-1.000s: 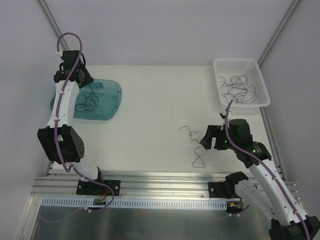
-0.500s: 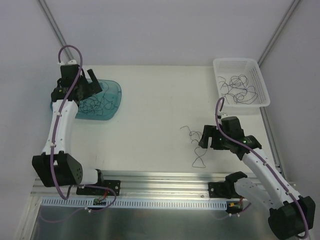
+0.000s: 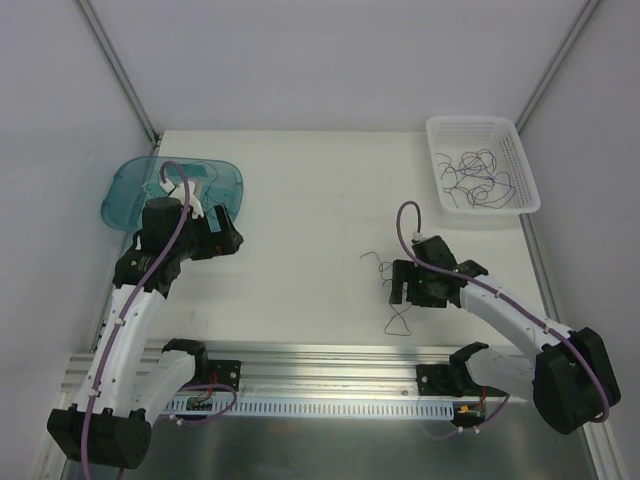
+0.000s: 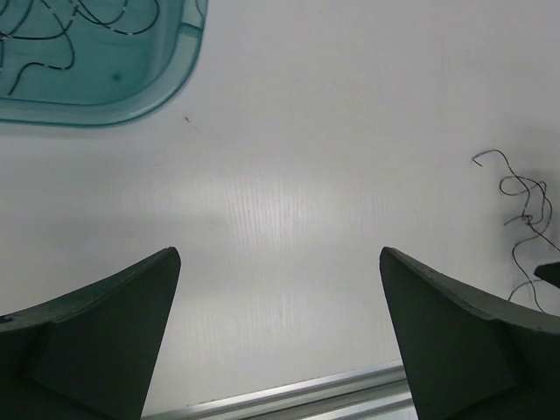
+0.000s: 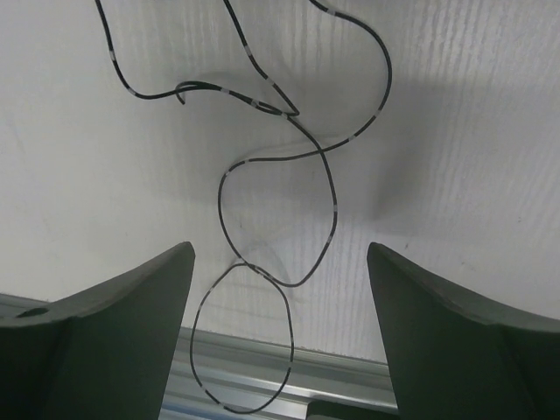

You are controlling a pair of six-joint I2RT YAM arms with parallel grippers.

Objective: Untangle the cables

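Note:
A loose tangle of thin dark cables [image 3: 399,321] lies on the white table right of centre. My right gripper [image 3: 396,284] hovers over it, open. In the right wrist view the cable's loops [image 5: 334,210] run between the spread fingers [image 5: 114,332] without touching them, so my right gripper [image 5: 280,254] holds nothing. My left gripper [image 3: 226,236] is open over bare table just right of the teal tray [image 3: 118,196]. In the left wrist view it [image 4: 280,255] is empty. Several cables [image 4: 52,35] lie in the tray [image 4: 166,92], and the tangle [image 4: 525,206] shows at the far right.
A white mesh basket [image 3: 522,165] at the back right holds more curly cables [image 3: 475,180]. An aluminium rail [image 3: 320,365] runs along the table's near edge, and the lowest cable loop [image 5: 291,350] lies just short of it. Grey walls close in the left, back and right.
My left gripper opened, pulled back off the teal tray and swung to the table beside it. My right gripper came down towards the loose tangle.

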